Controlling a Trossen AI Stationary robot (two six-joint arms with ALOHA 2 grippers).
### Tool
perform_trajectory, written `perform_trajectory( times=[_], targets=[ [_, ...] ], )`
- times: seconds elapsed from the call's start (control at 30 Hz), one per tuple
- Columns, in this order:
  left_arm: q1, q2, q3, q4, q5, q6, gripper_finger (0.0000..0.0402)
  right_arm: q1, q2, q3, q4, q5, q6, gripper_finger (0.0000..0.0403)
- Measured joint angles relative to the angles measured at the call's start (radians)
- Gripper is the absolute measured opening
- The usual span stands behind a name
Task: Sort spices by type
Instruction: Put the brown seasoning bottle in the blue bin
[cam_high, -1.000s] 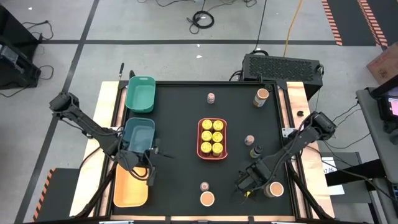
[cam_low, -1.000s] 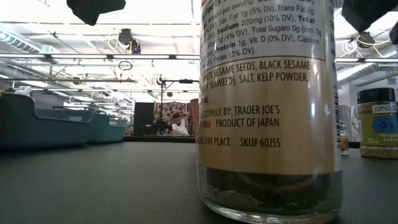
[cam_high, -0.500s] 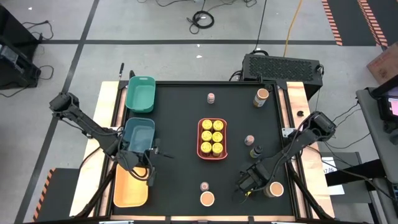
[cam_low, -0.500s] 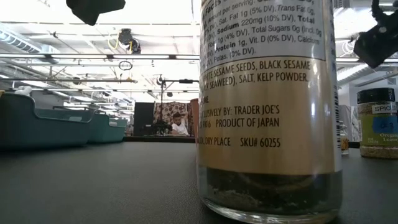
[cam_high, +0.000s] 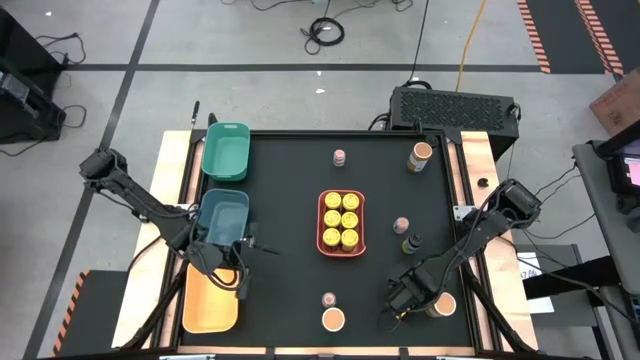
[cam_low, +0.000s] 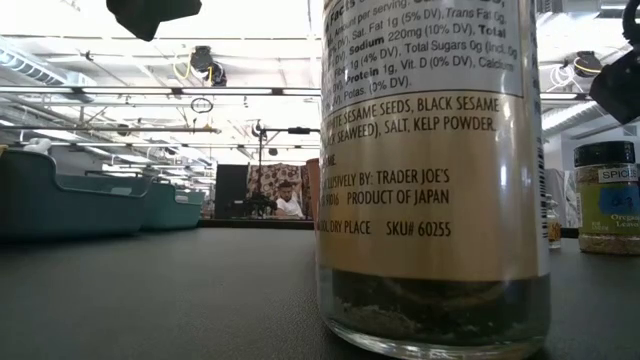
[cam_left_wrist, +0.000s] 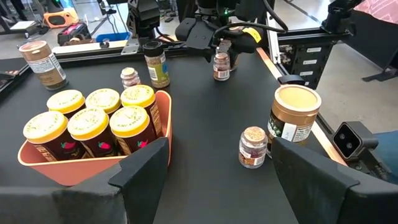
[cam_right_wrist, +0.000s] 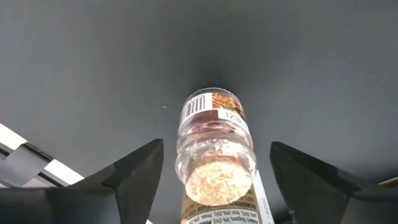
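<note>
Spice jar (cam_right_wrist: 215, 155), cork-topped, sits between the right gripper (cam_right_wrist: 215, 186) fingers; there is no contact. Its base is in view. The left gripper (cam_left_wrist: 214, 177) stands open, empty.

Bare black mat (cam_high: 285, 215) between teal tray (cam_high: 222, 217) and coral tray (cam_high: 341, 222)

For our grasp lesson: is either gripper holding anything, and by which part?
Nothing. The right gripper stands open around a small jar, not touching it; the left gripper is empty.
</note>
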Motion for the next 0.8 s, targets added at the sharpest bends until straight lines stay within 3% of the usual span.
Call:
perform_trajectory(
  times=[0.37, 0.8],
  targets=[
    [0.0, 0.0, 0.0, 0.0, 0.0, 0.0, 0.0286, 0.0, 0.0, 0.0, 0.003, -0.043, -0.003, 0.0157],
    [0.0, 0.0, 0.0, 0.001, 0.0, -0.002, 0.0286, -0.083, 0.0, 0.127, -0.065, -0.074, -0.129, 0.0153]
  ],
)
